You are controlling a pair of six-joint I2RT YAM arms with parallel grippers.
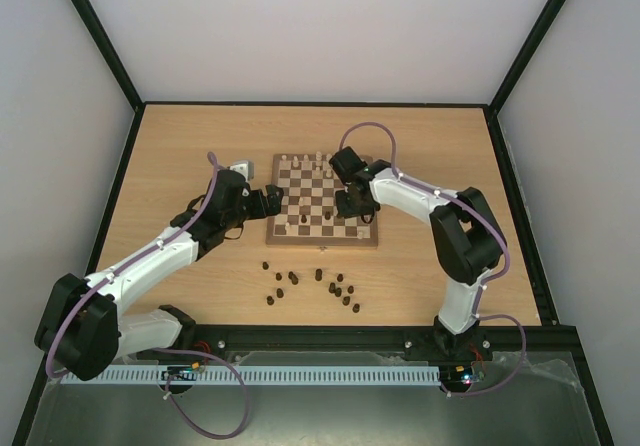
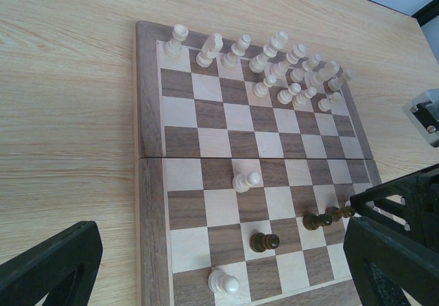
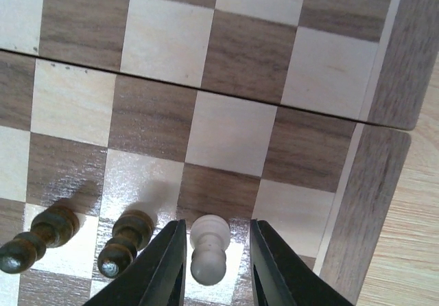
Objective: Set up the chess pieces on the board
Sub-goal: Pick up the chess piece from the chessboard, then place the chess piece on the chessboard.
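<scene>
The right pincer is sitting loose around a pale pawn near the board's edge, needing a squeeze next, while the left pincer is gaping empty.

White arms, black joints, purple cables

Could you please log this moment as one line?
left pincer: open, beside board | right pincer: open, astride pale pawn | dark pieces: most off board

Hand astride a pale pawn (two dark pieces beside)
</scene>
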